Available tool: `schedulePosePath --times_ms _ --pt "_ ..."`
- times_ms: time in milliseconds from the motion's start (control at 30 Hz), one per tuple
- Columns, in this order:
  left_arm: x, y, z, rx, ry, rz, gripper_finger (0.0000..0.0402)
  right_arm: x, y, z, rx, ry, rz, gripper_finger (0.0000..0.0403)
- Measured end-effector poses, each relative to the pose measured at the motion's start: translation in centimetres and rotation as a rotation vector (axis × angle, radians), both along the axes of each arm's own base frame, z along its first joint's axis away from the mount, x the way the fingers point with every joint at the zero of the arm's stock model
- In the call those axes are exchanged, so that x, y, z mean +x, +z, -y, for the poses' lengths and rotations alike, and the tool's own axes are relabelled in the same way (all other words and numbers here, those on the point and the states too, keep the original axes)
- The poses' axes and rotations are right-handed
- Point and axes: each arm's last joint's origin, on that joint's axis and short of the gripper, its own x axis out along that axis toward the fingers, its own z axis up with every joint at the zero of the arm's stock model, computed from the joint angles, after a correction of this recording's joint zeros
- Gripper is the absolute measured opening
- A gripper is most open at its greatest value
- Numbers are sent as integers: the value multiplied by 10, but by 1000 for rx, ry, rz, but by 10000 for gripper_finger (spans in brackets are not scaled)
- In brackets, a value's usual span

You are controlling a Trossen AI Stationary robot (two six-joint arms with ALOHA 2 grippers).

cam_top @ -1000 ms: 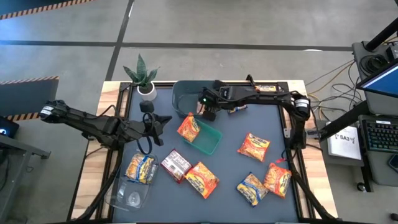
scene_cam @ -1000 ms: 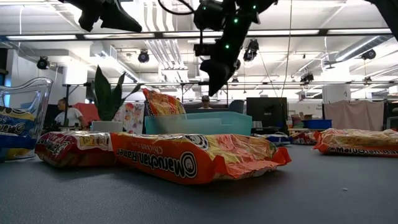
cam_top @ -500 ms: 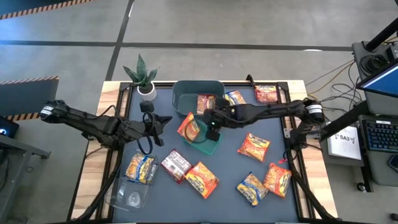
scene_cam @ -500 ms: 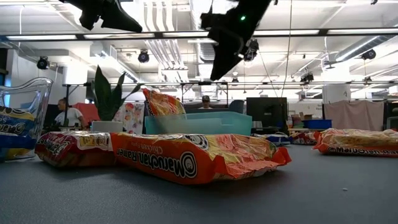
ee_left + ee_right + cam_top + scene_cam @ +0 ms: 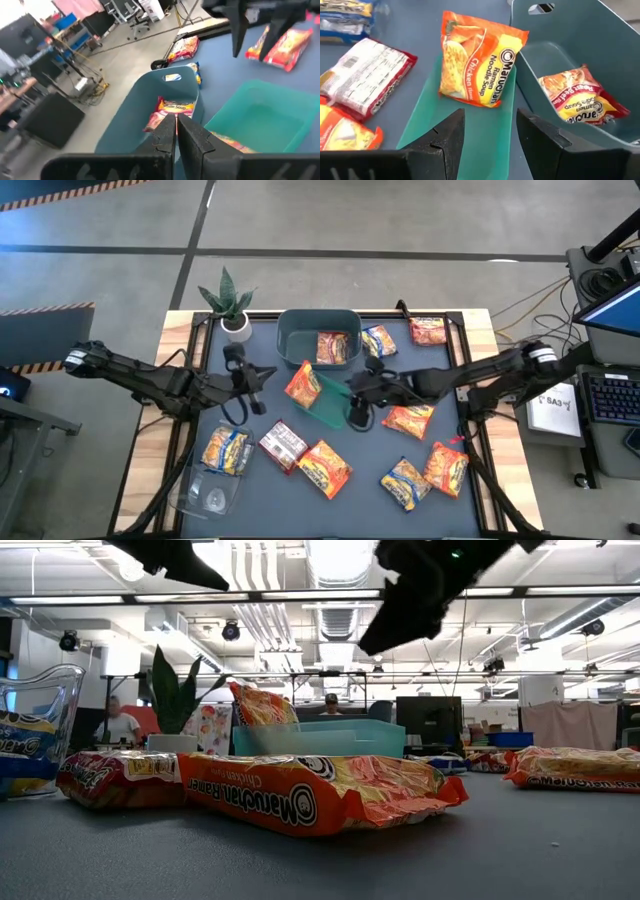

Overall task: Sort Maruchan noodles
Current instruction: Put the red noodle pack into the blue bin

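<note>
across the table (image 5: 440,460) the right gripper (image 5: 358,418), open and empty, has left the tub (image 5: 300,330) for the green tray (image 5: 322,402).

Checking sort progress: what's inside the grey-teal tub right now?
One dark red beef packet lies in the grey-teal tub. The rest of its floor looks bare; the low view hides its inside.

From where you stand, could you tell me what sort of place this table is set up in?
Probably an open-plan lab or workshop: long ceiling strip lights, desks with a dark monitor behind the table, and loose cables on the concrete floor beside a workstation keyboard.
</note>
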Motion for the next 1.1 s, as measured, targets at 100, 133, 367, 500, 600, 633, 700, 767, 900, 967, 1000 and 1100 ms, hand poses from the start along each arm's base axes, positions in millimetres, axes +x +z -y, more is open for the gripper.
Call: schedulePosePath --times_ms 100,133,367,500,600,633,700,767,900,967,1000,1100 --pt "3 -3 2 -83 -7 28 0 -11 -2 1 2 7 36 162" --pt "4 -5 2 -107 -18 29 0 -15 -2 1 -3 10 50 161" --pt "21 -22 10 -233 -87 -23 0 -34 1 3 -82 70 156 161" --pt "32 -26 15 -278 -115 -49 0 -41 8 4 -118 99 179 159" --pt "41 -25 19 -308 -139 -72 0 -44 15 4 -140 147 197 155" --pt "44 -24 20 -319 -147 -82 0 -45 16 3 -150 164 197 154" --pt "50 -21 23 -346 -154 -112 0 -47 19 3 -161 182 207 151" --pt "55 -18 26 -373 -151 -160 0 -48 21 3 -174 193 212 149" --pt "64 -14 32 -407 -115 -252 0 -51 22 3 -197 227 213 149" --pt "69 -16 36 -412 -103 -295 0 -52 23 3 -203 241 214 150" --pt "71 -18 39 -414 -104 -317 0 -52 23 3 -206 255 220 150" --pt "77 -21 46 -434 -114 -372 0 -56 23 2 -208 288 258 148"
